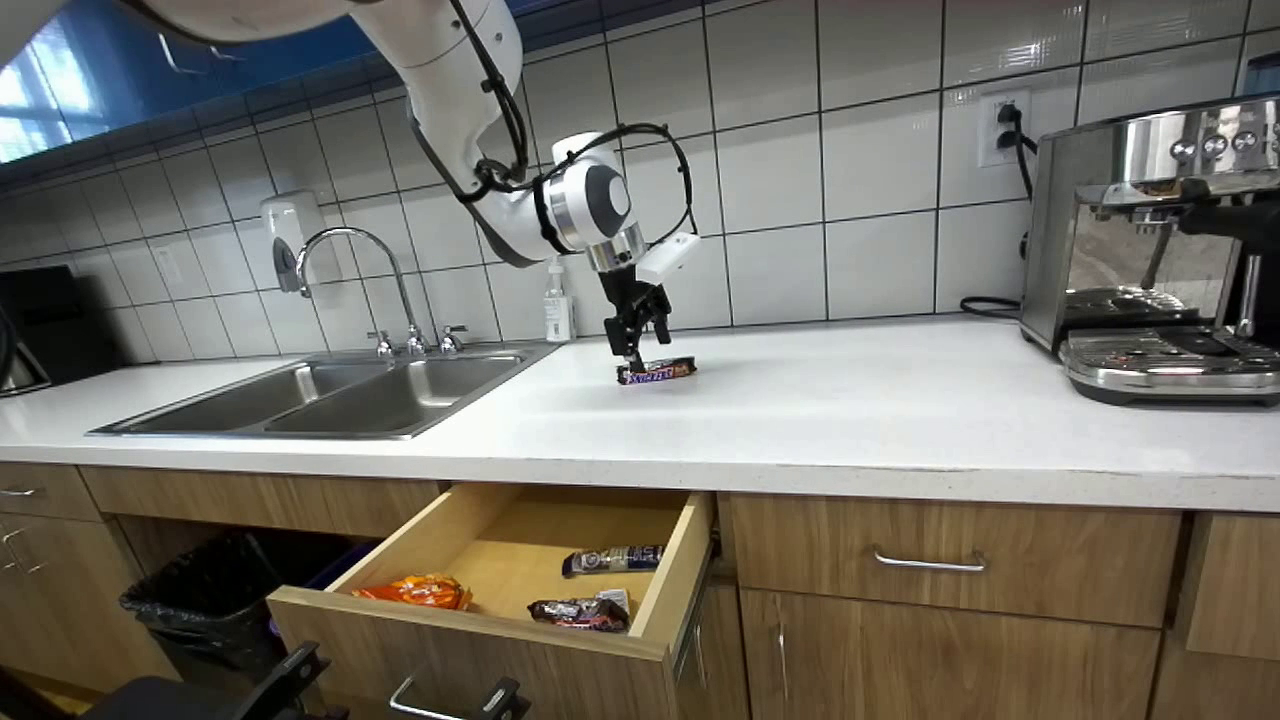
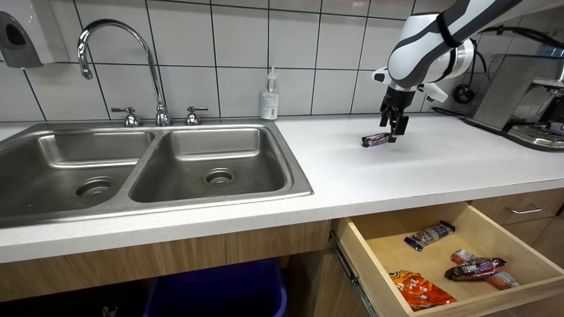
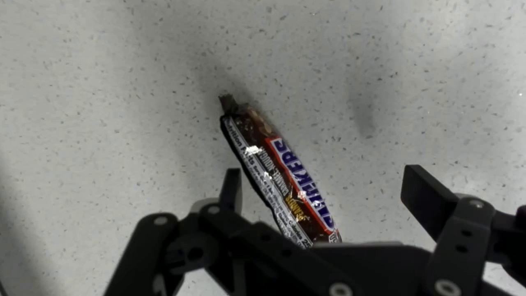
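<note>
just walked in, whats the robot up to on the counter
A white robot arm holds its open black two-fingered gripper low over a brown-wrapped Snickers bar on the speckled white countertop. The fingers stand either side of the bar, not gripping it. Below, a brown-fronted wooden drawer stands open, with a shiny orange snack bag and several wrapped bars inside.

In both exterior views, the twin-basin steel sink (image 2: 119, 206) sits left in the slab worktop (image 1: 850, 410), the boxy metal espresso machine (image 1: 1130, 260) stands right, and the slim wrapped Snickers bar (image 1: 668, 370) lies between them; in the wrist view, between the fingers (image 3: 427, 199) of the angular tool (image 3: 322, 185). The open wooden drawer (image 1: 540, 665) below holds a crumpled plastic bag (image 2: 421, 293) front left, two crossed bars (image 2: 475, 269) front right and a wrapped bar (image 2: 430, 235) behind.
</note>
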Controlling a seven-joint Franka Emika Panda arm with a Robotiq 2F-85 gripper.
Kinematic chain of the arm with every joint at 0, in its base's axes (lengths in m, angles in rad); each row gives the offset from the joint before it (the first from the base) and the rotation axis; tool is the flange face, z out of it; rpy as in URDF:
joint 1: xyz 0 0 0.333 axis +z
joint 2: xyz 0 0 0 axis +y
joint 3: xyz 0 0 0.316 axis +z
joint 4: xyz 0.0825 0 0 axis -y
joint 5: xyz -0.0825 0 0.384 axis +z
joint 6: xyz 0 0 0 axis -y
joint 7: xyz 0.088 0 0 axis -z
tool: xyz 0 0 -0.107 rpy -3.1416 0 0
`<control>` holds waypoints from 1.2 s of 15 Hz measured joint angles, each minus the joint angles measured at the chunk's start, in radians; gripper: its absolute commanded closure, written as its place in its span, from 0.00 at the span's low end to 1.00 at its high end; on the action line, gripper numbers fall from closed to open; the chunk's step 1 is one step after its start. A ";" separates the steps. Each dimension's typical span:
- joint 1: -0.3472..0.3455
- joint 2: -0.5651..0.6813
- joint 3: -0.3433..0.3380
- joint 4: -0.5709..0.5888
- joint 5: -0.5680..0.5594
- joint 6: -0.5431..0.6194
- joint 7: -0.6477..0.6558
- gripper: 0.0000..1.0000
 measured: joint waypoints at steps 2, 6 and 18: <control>0.000 0.032 0.003 0.050 0.006 -0.025 -0.018 0.00; 0.004 0.096 0.007 0.152 0.013 -0.079 -0.039 0.00; 0.029 0.240 0.011 0.397 0.029 -0.225 -0.067 0.00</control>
